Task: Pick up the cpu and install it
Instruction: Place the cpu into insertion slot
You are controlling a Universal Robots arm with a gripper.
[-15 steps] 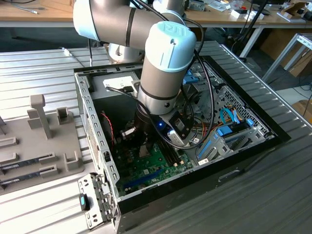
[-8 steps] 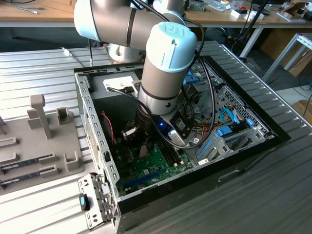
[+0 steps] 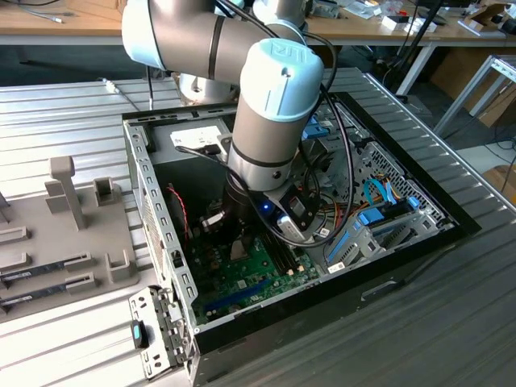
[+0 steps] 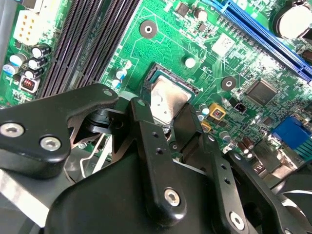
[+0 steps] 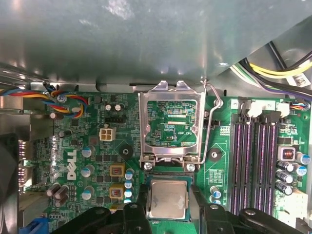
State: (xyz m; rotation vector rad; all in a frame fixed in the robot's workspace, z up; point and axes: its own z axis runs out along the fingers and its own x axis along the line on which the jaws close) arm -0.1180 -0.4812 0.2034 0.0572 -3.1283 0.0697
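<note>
cpu [image 5: 168, 199] between tool [image 4: 168, 114] fingers, arm reaching down into case [image 3: 419, 242]

Looks like a robotics lab or workshop: open PC case [image 3: 387, 266] on a ribbed metal table [image 3: 64, 113], cluttered wooden benches [image 3: 56, 32] behind, cables everywhere.

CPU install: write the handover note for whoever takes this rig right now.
Claw: shut on the cpu, one finger on each of two opposite edges. It is down inside the computer case.
Cpu: at the socket on the motherboard, level with the board. I cannot tell if it is fully seated.
Done: cpu picked up and brought to the socket.
Left: the cpu is not released, the retention frame stands open beside it, and the lever is unlatched.
</note>
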